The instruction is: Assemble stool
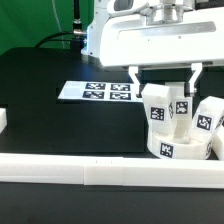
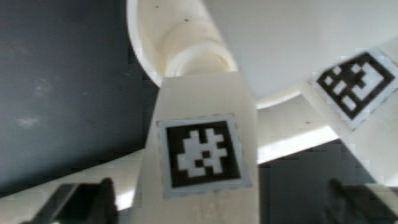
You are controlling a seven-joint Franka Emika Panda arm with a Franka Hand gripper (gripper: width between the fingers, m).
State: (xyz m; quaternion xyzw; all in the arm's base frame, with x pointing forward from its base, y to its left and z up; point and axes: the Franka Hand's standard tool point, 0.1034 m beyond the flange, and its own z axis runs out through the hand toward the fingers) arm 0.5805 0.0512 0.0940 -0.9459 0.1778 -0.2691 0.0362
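We see the end effector (image 1: 164, 84) hanging over the stool on the black worktop (image 1: 50, 120), its two dark fingers (image 1: 135, 78) spread wide on either side of an upright white leg (image 1: 157, 103) and not pressing on it. In the wrist view the same leg (image 2: 199, 140) runs between the two dark fingertips (image 2: 80, 203), with clear gaps at both sides, so the end effector holds nothing.

The round seat (image 1: 181, 148) lies near the white border rail (image 1: 100, 170) at the exterior view's right, with legs standing up out of it. We count the leg between the fingers, a second leg (image 1: 181, 108) just beside it, and a third leg (image 1: 208, 117) further to the exterior view's right and tilted outward. In the wrist view the foot of the centred leg meets the pale curved seat (image 2: 294, 55).

We can read no words or brand names anywhere. The only printing is black-and-white square tags: two on the seat's side wall (image 1: 166, 152), one or more on each leg, and a large one on the centred leg's face in the wrist view (image 2: 205, 152), with part of another on a neighbouring leg (image 2: 358, 82). The marker board (image 1: 95, 92) lies flat on the worktop at the exterior view's left of the stool, well apart, carrying two rows of similar tags.
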